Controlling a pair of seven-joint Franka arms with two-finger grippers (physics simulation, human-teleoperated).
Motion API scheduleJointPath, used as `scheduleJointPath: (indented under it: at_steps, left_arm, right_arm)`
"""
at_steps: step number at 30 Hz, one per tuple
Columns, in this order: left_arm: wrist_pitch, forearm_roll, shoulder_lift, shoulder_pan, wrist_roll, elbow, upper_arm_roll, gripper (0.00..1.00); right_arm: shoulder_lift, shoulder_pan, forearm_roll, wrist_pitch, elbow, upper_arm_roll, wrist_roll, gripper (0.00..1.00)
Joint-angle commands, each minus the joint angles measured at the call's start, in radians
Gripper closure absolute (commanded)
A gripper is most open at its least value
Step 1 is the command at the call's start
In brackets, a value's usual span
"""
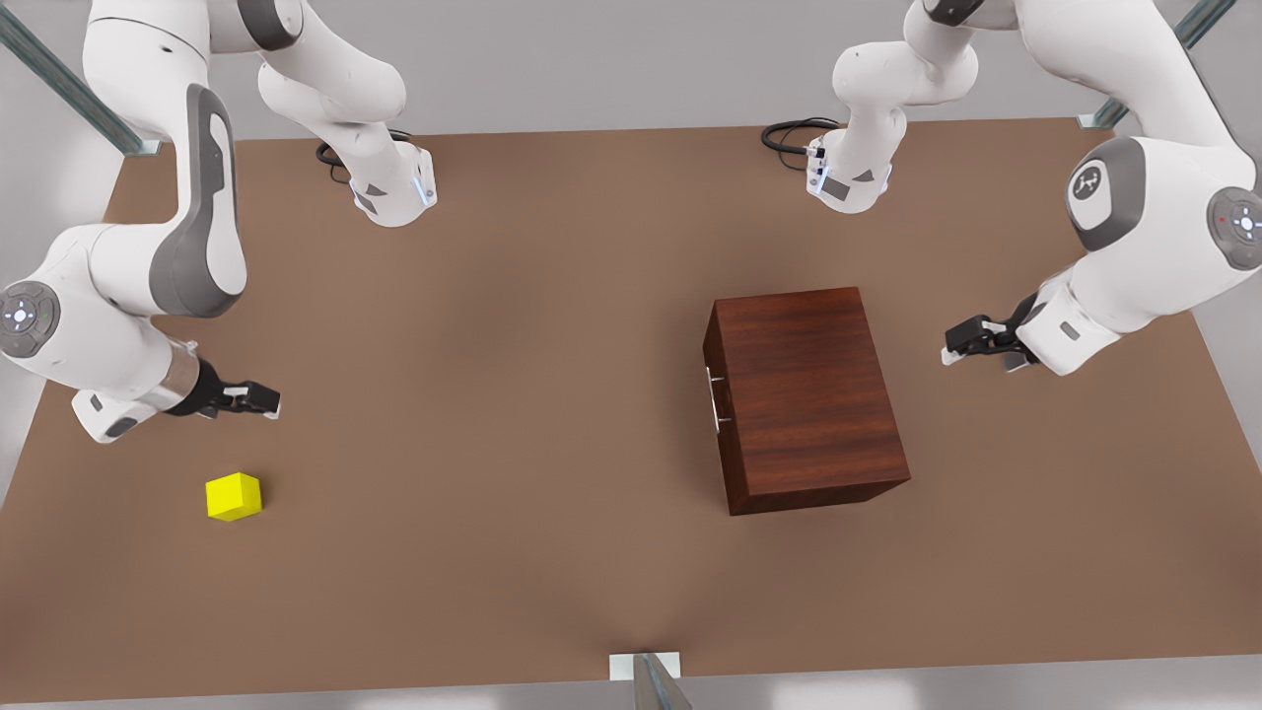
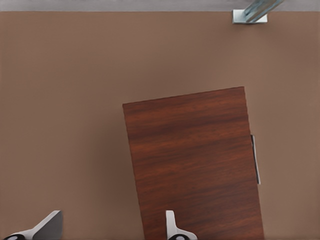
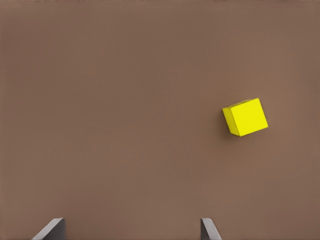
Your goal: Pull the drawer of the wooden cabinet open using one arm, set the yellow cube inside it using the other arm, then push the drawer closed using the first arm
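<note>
The wooden cabinet (image 1: 804, 390) (image 2: 195, 165) stands right of centre on the table. Its drawer (image 1: 729, 454) is shut, and the slim silver handle (image 1: 717, 399) (image 2: 256, 160) faces the front view's left. My left gripper (image 1: 948, 350) (image 2: 111, 231) hovers open behind the cabinet, on the front view's right, apart from it. A small yellow cube (image 1: 234, 496) (image 3: 245, 117) lies on the table at the front view's left. My right gripper (image 1: 268, 399) (image 3: 131, 231) hangs open a little beyond the cube and holds nothing.
The brown table (image 1: 513, 325) carries both arm bases (image 1: 394, 192) (image 1: 848, 177) at its far edge, with black cables beside them. A metal frame post (image 1: 646, 675) (image 2: 250, 12) stands at the middle of the near edge. Open tabletop lies between cube and cabinet.
</note>
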Motion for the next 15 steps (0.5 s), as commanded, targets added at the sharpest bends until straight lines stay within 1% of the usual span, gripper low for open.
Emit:
scheduleJointPath:
  at_steps: [1,3,4,5,7,8,9,10,11,12,13,15]
  left_arm:
    - [0.009,0.002,-0.001,-0.001,0.005,0.001,0.001,0.0]
    - [0.009,0.009,-0.001,-0.027,0.002,0.013,0.001,0.0]
    - [0.008,0.064,-0.001,-0.065,0.001,0.027,-0.001,0.0]
    - [0.008,0.069,0.007,-0.128,-0.08,0.03,-0.001,0.0]
    - [0.016,0.152,0.059,-0.379,-0.454,0.054,-0.001,0.0]
    - [0.037,0.152,0.077,-0.436,-0.539,0.063,-0.001,0.0]
    - [0.046,0.147,0.086,-0.47,-0.542,0.063,-0.003,0.0]
    - [0.048,0.15,0.1,-0.531,-0.547,0.048,-0.001,0.0]
    - [0.089,0.158,0.14,-0.57,-0.582,0.05,0.001,0.0]
    - [0.115,0.202,0.168,-0.61,-0.781,0.051,0.001,0.0]
    - [0.118,0.252,0.217,-0.659,-0.9,0.063,0.001,0.0]
    - [0.195,0.284,0.274,-0.696,-1.036,0.07,0.001,0.0]
  right_arm:
    - [0.003,0.001,0.001,0.033,0.006,0.001,0.004,0.0]
    - [0.008,0.001,0.002,0.033,0.009,0.002,0.008,0.0]
    - [0.008,0.001,0.002,0.033,0.009,0.001,0.006,0.0]
    - [0.008,0.001,0.002,0.033,0.009,0.001,0.006,0.0]
    - [0.008,0.001,0.002,0.033,0.009,0.001,0.008,0.0]
    - [0.008,0.001,-0.001,0.021,0.01,0.006,0.012,0.0]
    - [0.008,-0.004,-0.001,0.015,0.03,-0.005,0.014,0.0]
    - [0.008,-0.01,0.005,-0.002,0.036,-0.008,0.09,0.0]
    - [0.009,-0.031,0.011,-0.002,0.044,-0.013,0.337,0.0]
    - [0.011,-0.031,0.022,-0.001,0.044,-0.011,0.504,0.0]
    - [0.011,-0.036,0.027,0.007,0.044,-0.013,0.641,0.0]
    - [0.019,-0.059,0.06,0.021,0.044,-0.014,0.918,0.0]
